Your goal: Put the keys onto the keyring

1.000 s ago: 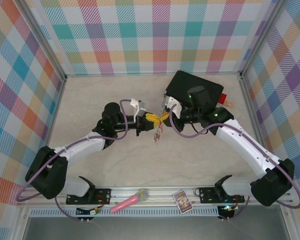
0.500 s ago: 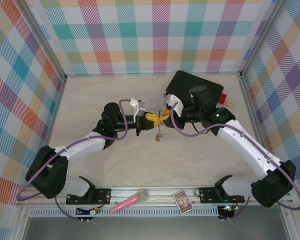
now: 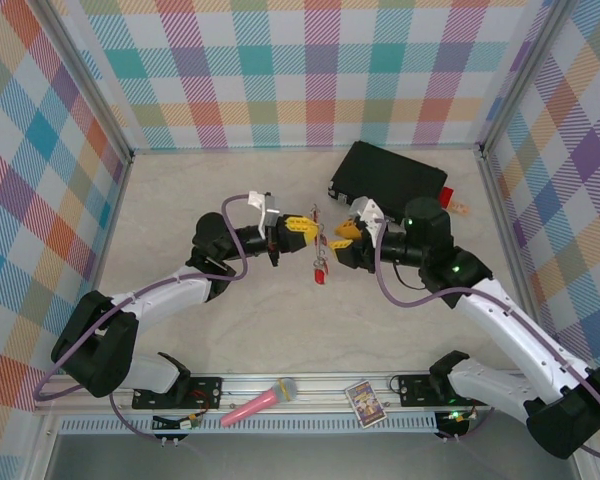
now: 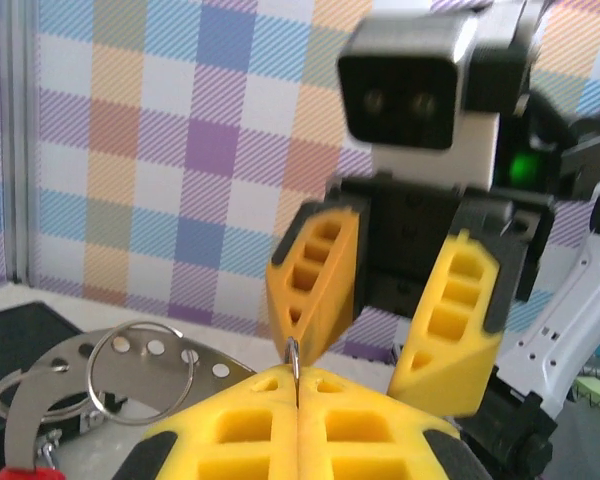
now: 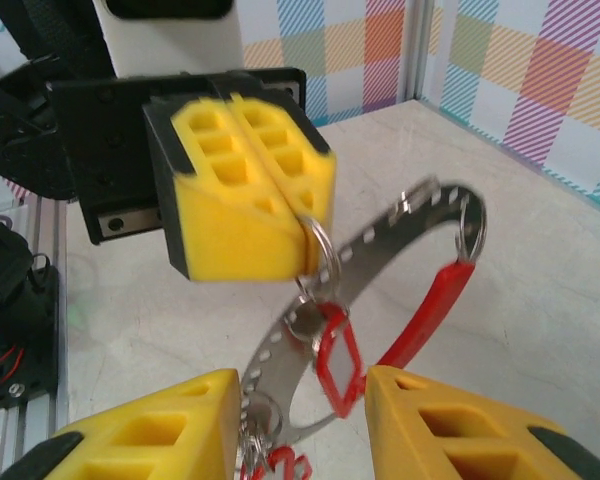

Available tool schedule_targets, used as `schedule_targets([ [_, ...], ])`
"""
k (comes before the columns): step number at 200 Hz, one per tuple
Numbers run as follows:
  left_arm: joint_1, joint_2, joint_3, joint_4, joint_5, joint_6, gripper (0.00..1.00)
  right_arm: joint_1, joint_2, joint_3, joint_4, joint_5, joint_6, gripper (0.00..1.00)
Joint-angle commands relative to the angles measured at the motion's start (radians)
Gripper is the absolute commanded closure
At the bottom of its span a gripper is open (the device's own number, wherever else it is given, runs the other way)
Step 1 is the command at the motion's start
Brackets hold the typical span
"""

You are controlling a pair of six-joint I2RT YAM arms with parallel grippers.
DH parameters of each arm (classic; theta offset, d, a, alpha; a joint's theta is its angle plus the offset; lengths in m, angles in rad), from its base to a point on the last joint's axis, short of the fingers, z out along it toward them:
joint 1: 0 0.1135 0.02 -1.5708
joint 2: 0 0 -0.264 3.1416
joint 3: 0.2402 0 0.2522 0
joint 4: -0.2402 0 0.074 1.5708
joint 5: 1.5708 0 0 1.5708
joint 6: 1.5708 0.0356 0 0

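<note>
Left hand [image 4: 297, 388] at bottom centre, yellow fingers [image 4: 230, 430] pressed flat together, pinching a small metal ring [image 4: 294, 356] seen edge-on, sticking up from the seam. Right hand [image 4: 365, 365] faces it, yellow fingers [image 4: 318, 270] standing apart with nothing between them; its nearer fingertip is just beside the pinched ring, contact unclear. Black body and white camera housing [image 4: 420, 70] above, green light [image 4: 525, 165] at right. Keyring [image 4: 75, 352], a curved perforated metal band, at lower left, with a split ring [image 4: 140, 372] looped on it and a red bit [image 4: 20, 472] at the frame edge. Checked wall [image 4: 160, 150] behind.
</note>
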State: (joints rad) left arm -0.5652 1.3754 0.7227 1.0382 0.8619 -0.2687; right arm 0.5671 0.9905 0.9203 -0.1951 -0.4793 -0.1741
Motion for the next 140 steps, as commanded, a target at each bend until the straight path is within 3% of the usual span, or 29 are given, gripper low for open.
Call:
schedule_targets([
  [1,0.002,0.002,-0.005,0.19,-0.007,-0.096,1.0,0.004,-0.016,-0.048,0.134,0.02,0.068,0.64],
  [61,0.001,0.004,0.007,0.248,-0.017,-0.165,1.0,0.006,0.004,-0.119,0.318,-0.02,0.119,0.63],
  [140,-0.001,0.021,0.017,0.266,-0.02,-0.189,1.0,0.058,0.03,-0.114,0.356,0.002,0.107,0.62],
])
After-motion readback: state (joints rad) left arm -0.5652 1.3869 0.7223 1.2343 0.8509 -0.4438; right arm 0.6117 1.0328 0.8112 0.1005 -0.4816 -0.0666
